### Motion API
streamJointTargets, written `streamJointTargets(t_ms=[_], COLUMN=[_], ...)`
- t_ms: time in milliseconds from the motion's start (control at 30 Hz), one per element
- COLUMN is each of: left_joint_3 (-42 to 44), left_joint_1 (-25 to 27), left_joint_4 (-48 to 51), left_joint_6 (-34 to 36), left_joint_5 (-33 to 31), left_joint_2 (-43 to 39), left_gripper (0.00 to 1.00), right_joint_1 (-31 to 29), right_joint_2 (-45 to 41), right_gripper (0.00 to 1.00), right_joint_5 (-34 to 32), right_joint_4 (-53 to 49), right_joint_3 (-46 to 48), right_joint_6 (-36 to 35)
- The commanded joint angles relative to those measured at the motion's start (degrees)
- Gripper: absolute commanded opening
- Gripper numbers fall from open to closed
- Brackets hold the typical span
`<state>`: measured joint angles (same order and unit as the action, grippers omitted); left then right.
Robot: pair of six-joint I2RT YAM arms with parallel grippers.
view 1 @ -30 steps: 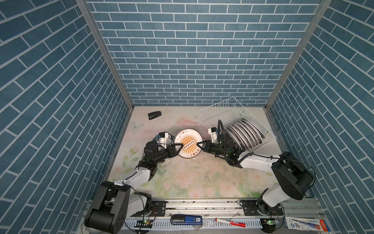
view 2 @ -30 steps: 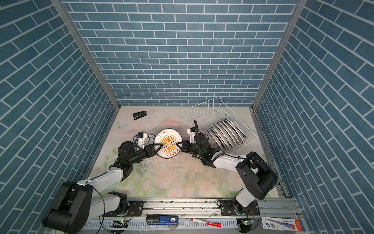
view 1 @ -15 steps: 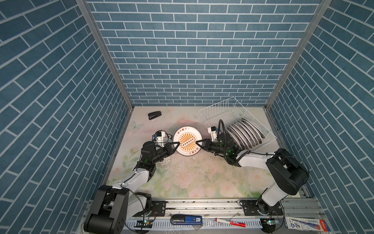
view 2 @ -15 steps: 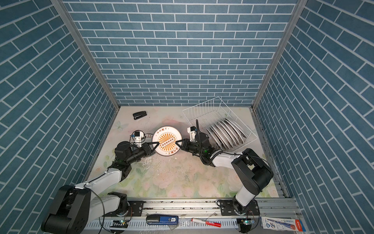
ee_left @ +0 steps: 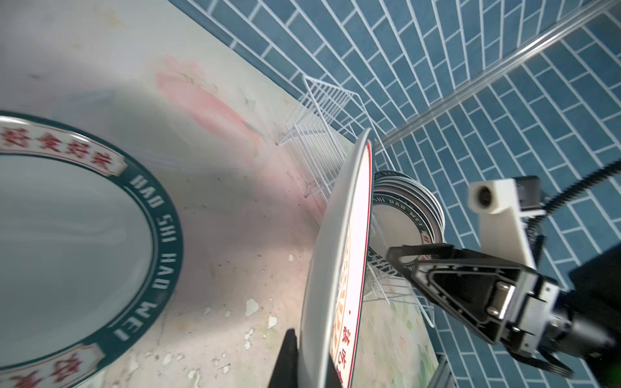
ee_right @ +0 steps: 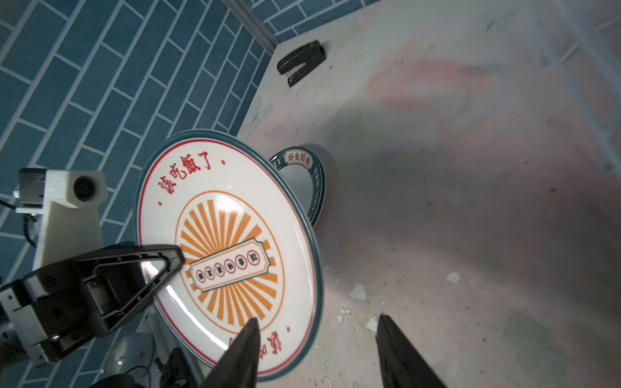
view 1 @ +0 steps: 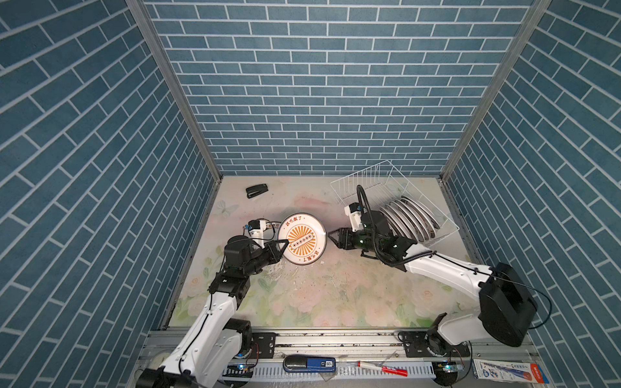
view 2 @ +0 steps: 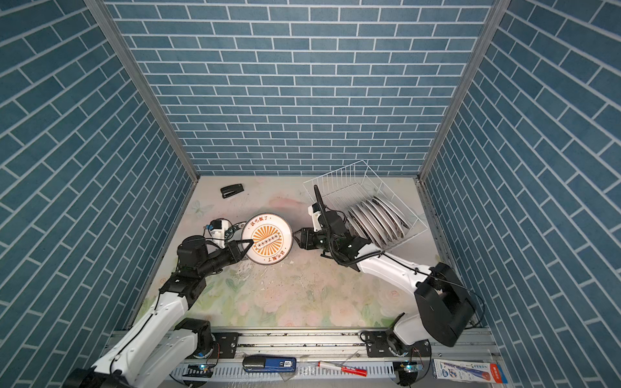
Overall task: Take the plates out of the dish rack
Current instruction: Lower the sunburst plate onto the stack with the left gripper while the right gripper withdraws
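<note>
As the plate [view 1: 302, 239] looks stiff, slick and breakable, the left tool [view 1: 285, 243] clamps its rim, the right tool [view 1: 332, 236] gaping empty.

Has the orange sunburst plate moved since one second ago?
Yes. The plate has shifted slightly left in both top views, away from the dish rack.

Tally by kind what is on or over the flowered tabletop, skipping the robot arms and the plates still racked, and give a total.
Plates out of the rack: 2 (sunburst plate gripped by the left end effector; green-rimmed plate lying flat)
White wire dish rack: 1
Black stapler: 1
Total: 4
</note>
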<state>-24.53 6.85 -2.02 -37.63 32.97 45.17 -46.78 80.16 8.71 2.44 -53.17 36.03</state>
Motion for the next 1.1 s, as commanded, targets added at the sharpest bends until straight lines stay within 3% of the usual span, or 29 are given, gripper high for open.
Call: streamJointTargets(t_ms=[0,100,300,1067], left_joint_3=[-3.9,-4.0,-2.9,-2.2], left_joint_1=[-4.3,-9.4,-16.9,-20.4], left_joint_4=[13.9,15.2,9.5,2.0], left_joint_6=[3.5,3.0,1.1,-0.6], left_joint_5=[-5.7,-6.5,-1.1,-3.3], left_joint_2=[-2.3,-1.2,5.8,17.1], left_gripper=[0.00,0.00,0.00,0.00], right_joint_1=[-1.1,-1.8,-2.1,-2.1], right_joint_2=[-3.7,-6.9,-12.6,-15.4], right_gripper=[0.56,0.56,0.56,0.56], right_joint_5=[-12.6,-17.5,-23.3,-22.8], right_joint_4=[-15.6,-18.7,-23.7,-24.5], right_joint_3=[-2.4,-2.3,-1.9,1.8], right_joint_6=[-10.7,-13.7,-15.8,-17.4])
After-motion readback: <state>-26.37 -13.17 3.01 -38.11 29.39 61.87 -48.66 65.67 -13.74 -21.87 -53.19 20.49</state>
